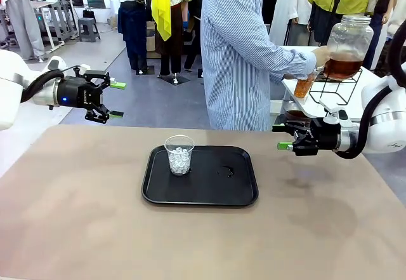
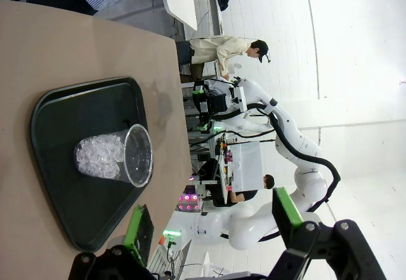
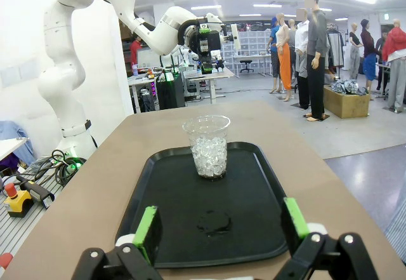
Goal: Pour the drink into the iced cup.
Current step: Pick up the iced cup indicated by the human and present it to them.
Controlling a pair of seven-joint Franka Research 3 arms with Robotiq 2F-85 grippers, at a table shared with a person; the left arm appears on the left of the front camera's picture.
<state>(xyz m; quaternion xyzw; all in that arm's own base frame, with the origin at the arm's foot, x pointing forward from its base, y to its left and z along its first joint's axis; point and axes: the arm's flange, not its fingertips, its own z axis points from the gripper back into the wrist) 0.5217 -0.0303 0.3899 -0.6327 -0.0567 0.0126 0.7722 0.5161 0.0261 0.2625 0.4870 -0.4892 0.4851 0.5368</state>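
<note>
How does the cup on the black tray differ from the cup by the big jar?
The cup on the tray holds clear ice cubes; the cup by the jar holds amber-brown drink. The first stands alone on the black tray; the second is below the person's hand, next to the glass jar. Both look transparent.

Iced cup stands alone on tray, bare table all around.

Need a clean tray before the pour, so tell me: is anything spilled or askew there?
Yes. A small wet-looking patch glistens on the black tray, apart from the iced cup on its right in the front view. It could be a spill or meltwater. The cup itself stands upright, and nothing else looks off.
</note>
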